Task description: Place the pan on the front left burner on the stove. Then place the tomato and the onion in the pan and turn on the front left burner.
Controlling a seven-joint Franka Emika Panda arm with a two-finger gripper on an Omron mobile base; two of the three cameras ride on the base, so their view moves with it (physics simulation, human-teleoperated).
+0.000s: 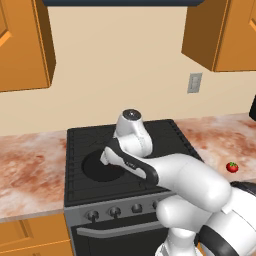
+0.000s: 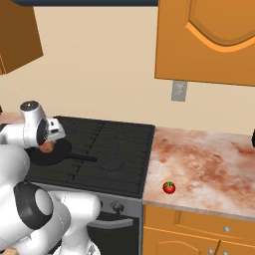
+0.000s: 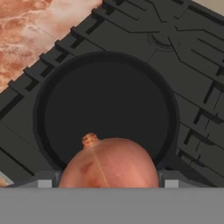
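A home kitchen, rendered. Black four-burner stove point(image 1: 130, 150) at centre frame, round knobs point(image 1: 114, 212) and oven door handle point(image 1: 117, 229) along its grey front. Mottled reddish stone counter point(image 2: 199, 164) on both sides. Orange wooden cabinets point(image 2: 209, 40) in the upper corners, drawers point(image 2: 199, 231) lower right. Wall outlet point(image 1: 194, 83) on the beige wall.

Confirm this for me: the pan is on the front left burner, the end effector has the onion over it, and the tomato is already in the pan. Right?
Not quite. The tomato is not in the pan; the right base view shows it lying on the counter right of the stove. The rest stands: the hand view shows the onion between the end effector's fingers over the pan.
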